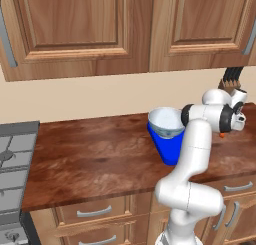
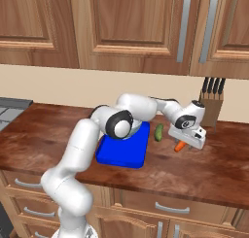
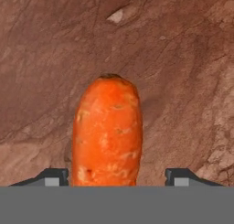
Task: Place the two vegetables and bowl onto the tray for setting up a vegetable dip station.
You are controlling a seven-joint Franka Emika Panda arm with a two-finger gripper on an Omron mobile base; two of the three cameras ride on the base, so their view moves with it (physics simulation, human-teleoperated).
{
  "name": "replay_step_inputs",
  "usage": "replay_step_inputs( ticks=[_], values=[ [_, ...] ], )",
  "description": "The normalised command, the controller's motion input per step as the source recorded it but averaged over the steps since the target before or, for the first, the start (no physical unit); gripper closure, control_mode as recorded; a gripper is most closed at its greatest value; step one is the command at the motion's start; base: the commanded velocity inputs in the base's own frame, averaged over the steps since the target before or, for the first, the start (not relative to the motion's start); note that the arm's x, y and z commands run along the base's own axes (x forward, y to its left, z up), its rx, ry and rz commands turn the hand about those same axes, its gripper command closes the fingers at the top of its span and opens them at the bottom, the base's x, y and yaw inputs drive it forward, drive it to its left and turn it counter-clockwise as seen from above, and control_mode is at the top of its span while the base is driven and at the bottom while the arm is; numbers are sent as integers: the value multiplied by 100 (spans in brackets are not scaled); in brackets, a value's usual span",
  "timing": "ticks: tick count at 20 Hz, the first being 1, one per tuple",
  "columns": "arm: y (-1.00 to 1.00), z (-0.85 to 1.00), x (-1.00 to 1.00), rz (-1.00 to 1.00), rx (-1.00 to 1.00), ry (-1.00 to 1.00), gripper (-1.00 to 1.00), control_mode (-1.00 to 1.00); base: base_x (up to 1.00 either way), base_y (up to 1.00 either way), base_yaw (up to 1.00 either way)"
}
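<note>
Tool point(image 3: 117, 177) open, astride carrot point(image 3: 108, 131), tips either side w/ gaps, on counter point(image 3: 183, 58)

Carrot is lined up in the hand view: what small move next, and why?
Probably close the claw. The carrot lies on the counter between the fingertips, with gaps on both sides, so it is not gripped yet. Then lift and carry it to the tray.
</note>
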Motion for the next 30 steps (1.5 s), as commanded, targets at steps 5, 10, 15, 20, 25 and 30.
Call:
replay_step_inputs(
  ticks=[5, 10, 15, 20, 25, 30],
  values=[
    [-10, 0, -11, 0, 0, 0, 100, -100, 0, 0, 0],
    [-1, 7, -18, 0, 0, 0, 100, -100, 0, 0, 0],
    [0, 21, -38, 0, 0, 0, 100, -100, 0, 0, 0],
    [4, 26, -42, 0, 0, -2, 100, -100, 0, 0, 0],
    [22, 21, -45, 0, 0, -7, 100, -100, 0, 0, 0],
    [24, 22, -39, 0, 0, -2, 100, -100, 0, 0, 0]
  ],
)
